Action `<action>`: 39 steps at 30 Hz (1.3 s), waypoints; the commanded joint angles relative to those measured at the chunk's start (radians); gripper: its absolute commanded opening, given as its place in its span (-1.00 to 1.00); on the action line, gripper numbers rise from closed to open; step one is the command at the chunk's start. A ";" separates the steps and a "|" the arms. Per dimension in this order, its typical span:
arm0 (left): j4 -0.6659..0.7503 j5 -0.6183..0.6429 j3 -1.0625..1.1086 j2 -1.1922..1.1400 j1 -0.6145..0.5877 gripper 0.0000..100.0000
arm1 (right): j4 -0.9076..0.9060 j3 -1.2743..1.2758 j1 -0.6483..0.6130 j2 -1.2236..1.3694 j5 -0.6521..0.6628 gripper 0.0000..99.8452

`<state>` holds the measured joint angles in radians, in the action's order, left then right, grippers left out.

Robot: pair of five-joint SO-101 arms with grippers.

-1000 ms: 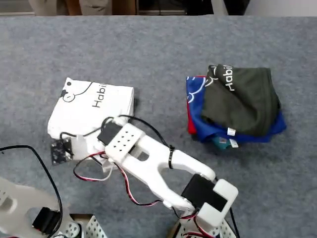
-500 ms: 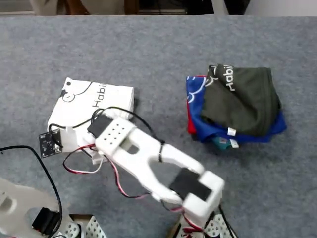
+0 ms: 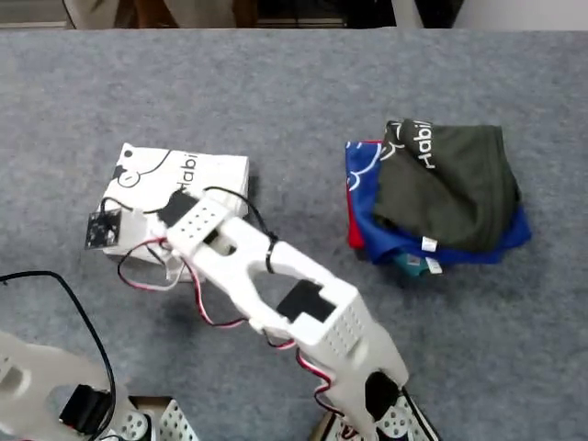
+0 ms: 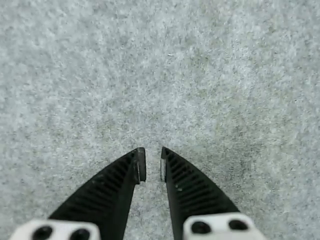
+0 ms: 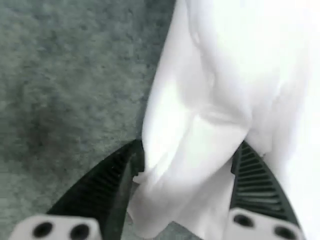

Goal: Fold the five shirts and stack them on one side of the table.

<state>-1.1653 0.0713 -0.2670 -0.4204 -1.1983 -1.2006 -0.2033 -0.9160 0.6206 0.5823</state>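
The right gripper [image 5: 189, 152] stands wide open, its two dark ribbed fingers [image 5: 117, 180] set on either side of a rumpled edge of the folded white shirt [image 5: 240, 75], so that the cloth fills the gap between them without being pinched; grey worktop [image 5: 65, 75] lies just beside one finger, and the rest of the white shirt spreads away ahead of the gripper. From the high view the right arm [image 3: 276, 276] lies slantwise over the near edge of this shirt, whose printed top face shows beyond it. The left gripper [image 4: 151, 162] is all but closed, a thin slit between its tips, holding nothing and poised over bare worktop. Well apart from both grippers, on the far side of the right arm, sits a stack: a dark green shirt [image 3: 450, 184] on top, a blue shirt [image 3: 363, 175] under it, with a red edge [image 3: 355, 234] and a teal edge [image 3: 409, 265] peeping out below
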 commanded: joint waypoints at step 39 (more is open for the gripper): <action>0.040 0.002 -0.011 -0.015 -0.002 -0.86 | -0.377 -1.210 0.572 0.036 0.373 -0.99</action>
<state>-1.1331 0.0713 -0.2486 -0.4419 -1.1983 -1.6763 -1.3341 -0.4496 0.6605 0.8876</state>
